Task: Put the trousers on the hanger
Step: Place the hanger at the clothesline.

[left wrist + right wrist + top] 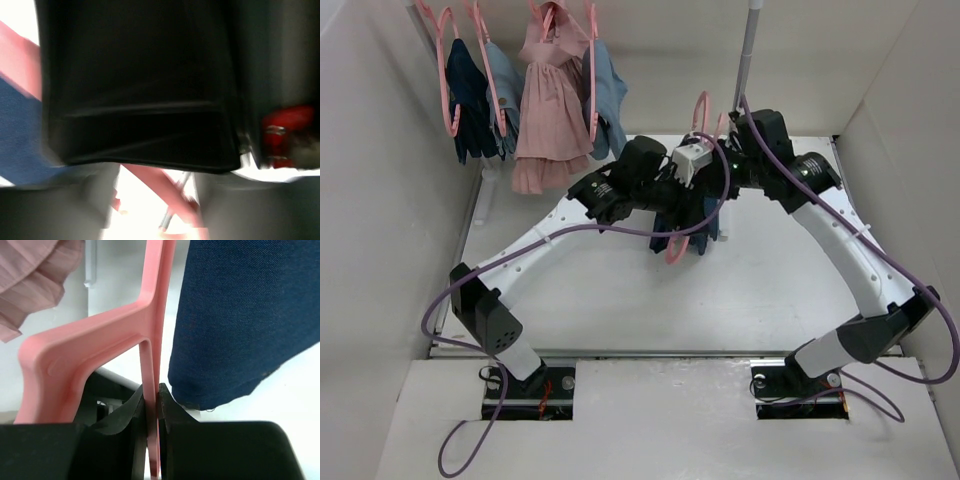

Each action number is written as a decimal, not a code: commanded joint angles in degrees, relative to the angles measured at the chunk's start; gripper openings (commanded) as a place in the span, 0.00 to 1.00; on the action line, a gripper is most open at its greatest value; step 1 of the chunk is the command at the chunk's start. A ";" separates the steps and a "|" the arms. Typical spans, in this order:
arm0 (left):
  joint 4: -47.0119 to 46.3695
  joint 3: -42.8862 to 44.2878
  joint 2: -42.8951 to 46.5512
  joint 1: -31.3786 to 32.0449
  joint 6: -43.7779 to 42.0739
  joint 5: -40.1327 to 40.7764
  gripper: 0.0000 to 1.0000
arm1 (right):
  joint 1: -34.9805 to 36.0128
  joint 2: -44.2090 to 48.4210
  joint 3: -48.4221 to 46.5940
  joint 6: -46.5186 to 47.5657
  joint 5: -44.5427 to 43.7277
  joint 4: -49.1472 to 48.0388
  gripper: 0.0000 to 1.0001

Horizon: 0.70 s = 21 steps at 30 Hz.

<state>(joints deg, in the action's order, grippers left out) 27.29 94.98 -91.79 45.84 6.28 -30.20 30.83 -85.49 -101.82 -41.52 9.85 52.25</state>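
White table, arms meeting mid-back: right gripper pinches the stiff, light hanger by its thin bar. Floppy, heavyish trousers dangle just beside it. Left gripper too blurry to call. Waistband's probably the best grab.

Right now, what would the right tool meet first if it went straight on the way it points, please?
The right tool grips the hanger; beyond it, probably the white table, the trousers close beside.

pink hanger, navy denim trousers, dusty pink dress.
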 commanded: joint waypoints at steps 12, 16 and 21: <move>-3.73 4.24 5.57 -4.70 12.69 -9.86 0.00 | -3.93 -4.76 -4.69 0.56 16.06 -18.32 0.00; -10.21 4.78 5.57 -8.04 21.82 -16.02 0.00 | -6.03 -4.77 -5.32 1.09 23.69 -22.18 0.46; -20.06 5.30 4.95 -16.03 35.00 -19.73 0.00 | -9.73 1.18 -0.58 1.09 25.13 -25.87 1.00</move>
<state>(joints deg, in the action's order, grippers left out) 22.46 95.72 -90.85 33.50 33.52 -43.72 22.57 -90.32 -102.96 -41.19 30.55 34.76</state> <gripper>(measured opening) 0.181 0.962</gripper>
